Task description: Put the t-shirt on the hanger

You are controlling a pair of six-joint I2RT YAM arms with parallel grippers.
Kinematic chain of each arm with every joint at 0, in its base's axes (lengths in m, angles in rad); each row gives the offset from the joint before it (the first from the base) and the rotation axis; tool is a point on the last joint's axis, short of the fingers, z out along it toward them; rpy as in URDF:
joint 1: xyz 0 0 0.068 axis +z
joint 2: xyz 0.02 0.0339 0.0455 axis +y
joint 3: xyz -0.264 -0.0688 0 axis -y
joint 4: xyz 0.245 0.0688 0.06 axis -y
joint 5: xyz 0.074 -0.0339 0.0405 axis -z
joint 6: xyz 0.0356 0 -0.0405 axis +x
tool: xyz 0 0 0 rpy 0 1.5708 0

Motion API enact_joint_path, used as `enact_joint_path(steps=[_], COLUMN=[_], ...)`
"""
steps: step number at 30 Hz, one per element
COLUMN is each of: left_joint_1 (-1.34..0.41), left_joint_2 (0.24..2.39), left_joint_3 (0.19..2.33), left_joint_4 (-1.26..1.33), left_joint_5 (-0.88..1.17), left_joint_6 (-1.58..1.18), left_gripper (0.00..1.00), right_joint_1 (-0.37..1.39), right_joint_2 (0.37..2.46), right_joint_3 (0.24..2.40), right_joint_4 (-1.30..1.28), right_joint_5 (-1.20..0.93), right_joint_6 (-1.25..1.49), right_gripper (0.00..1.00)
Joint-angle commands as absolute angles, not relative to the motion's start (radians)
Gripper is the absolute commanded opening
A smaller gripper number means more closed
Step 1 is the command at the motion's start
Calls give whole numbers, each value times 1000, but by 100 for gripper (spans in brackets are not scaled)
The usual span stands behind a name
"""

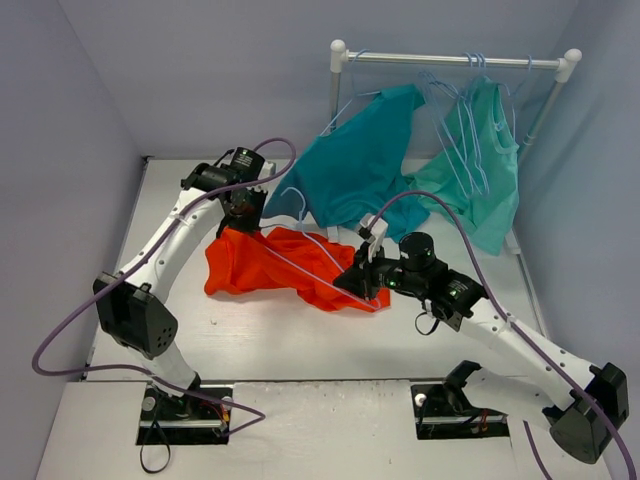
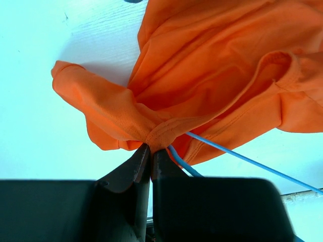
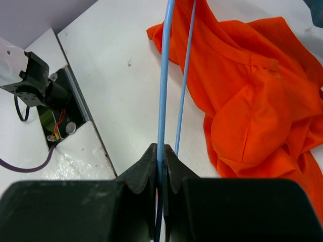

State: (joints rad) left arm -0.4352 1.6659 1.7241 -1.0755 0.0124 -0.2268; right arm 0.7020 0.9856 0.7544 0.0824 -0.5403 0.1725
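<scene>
T-shirt [image 2: 212,65] pinched by left claw [image 2: 150,148]; right claw [image 3: 161,151] clamps hanger [image 3: 165,75]; overhead view shows both.

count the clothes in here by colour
orange t-shirt: 1
teal-blue shirt: 1
green-teal garment: 1
total: 3
</scene>
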Motion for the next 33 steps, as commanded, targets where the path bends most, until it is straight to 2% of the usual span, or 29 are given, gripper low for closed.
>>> enact_joint_path(steps=[1, 11, 23, 33], left_joint_1=[-458, -474, -503, -569], left_joint_2=[1581, 1536, 1513, 1470], left_joint_3=[1805, 1848, 1898, 2019], left_joint_4=[-1071, -1068, -1071, -1071], left_joint_5=[23, 15, 72, 14], left_joint_6=[-179, -164, -169, -92], left_gripper=[0, 0, 0, 0], right_joint_1=[712, 715, 714, 713], right_joint_2=[994, 979, 953, 1002], right_joint_3=[761, 706, 677, 738], right_joint_4=[261, 464, 567, 594], right_joint_5=[-596, -630, -609, -672], right_joint_6=[183, 209, 172, 130], right_gripper=[0, 0, 0, 0])
